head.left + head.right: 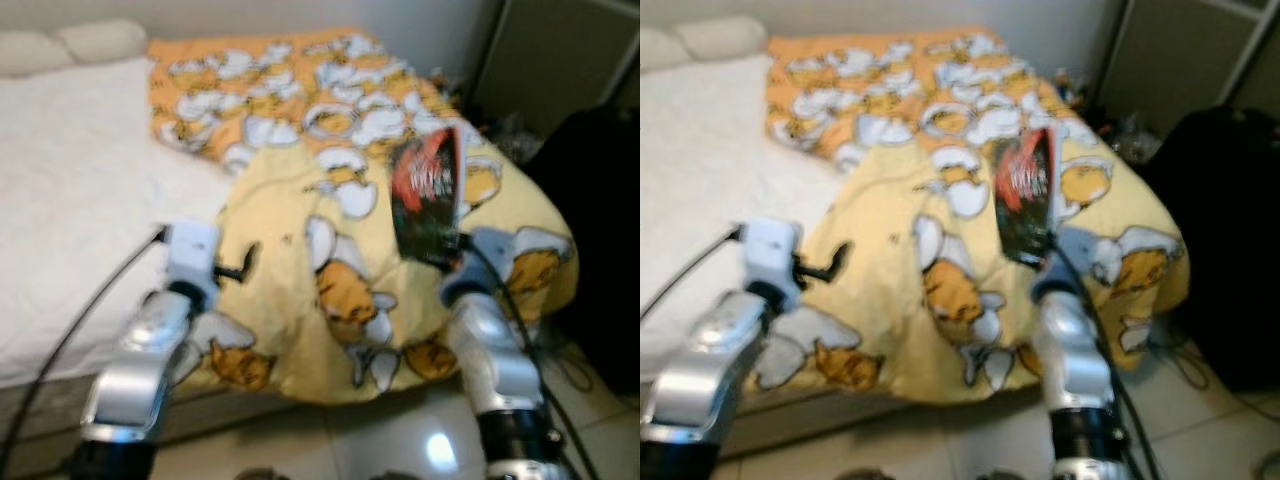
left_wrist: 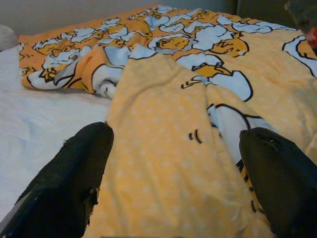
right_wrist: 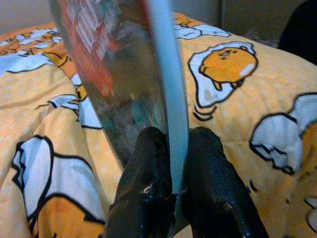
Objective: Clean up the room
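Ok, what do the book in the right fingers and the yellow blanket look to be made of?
Book: seems a thin paper volume with a glossy cover; the red-and-dark front reflects light and the clamped edge looks stiff. Right gripper is shut on it. Blanket: soft printed fabric, matte, judging by its folds and dotted weave; likely cotton or fleece, hard to tell which.

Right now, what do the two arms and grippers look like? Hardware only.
Both arms are silver metallic with rounded segments. The left arm ends in a white boxy wrist block, with a black cable trailing off it. The right arm has a black collar near its base and a black cable along it. The left gripper and right gripper each have two long, matte black, rounded fingers.
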{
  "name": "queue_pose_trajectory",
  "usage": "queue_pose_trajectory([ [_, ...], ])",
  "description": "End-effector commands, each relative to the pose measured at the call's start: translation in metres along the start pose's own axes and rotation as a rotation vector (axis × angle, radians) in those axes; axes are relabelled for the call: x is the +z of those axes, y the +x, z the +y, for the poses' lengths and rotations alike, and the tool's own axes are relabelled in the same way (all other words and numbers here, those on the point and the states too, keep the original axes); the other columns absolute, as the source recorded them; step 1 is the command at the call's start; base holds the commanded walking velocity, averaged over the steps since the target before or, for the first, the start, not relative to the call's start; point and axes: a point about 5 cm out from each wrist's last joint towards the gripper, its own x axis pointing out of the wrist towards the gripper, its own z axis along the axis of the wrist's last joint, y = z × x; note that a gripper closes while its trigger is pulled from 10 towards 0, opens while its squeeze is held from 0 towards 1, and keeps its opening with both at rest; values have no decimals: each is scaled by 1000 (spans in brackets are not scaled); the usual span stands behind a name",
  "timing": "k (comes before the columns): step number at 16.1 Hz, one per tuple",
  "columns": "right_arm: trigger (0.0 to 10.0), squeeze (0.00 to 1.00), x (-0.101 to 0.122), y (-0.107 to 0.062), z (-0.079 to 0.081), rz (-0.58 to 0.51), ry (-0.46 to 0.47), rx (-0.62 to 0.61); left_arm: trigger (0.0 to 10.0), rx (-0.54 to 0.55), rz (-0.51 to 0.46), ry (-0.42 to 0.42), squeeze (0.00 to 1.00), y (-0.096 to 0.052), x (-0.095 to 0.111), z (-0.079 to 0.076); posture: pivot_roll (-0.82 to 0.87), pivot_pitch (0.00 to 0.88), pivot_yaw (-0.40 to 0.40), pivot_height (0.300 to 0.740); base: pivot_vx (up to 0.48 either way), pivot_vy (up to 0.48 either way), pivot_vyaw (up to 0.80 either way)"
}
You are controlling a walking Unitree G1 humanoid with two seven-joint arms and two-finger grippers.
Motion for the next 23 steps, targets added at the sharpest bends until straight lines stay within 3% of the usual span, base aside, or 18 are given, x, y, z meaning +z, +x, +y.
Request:
queue_pose_trajectory([
  [1, 10000, 0, 13, 1, 9, -60, 12, 26, 10000, 45, 4, 3, 0, -1, 2, 12, -28, 0, -1, 740, 0, 446, 0],
  [11, 10000, 0, 11, 2, 17, -47, 22, 44, 10000, 69, 0, 10, 0, 2, 6, 21, -8, 0, -13, 740, 0, 447, 0],
  [23, 10000, 0, 12, 4, 18, -46, 16, 49, 10000, 59, 1, 14, 0, 4, 6, 18, -11, 0, -11, 740, 0, 445, 0],
])
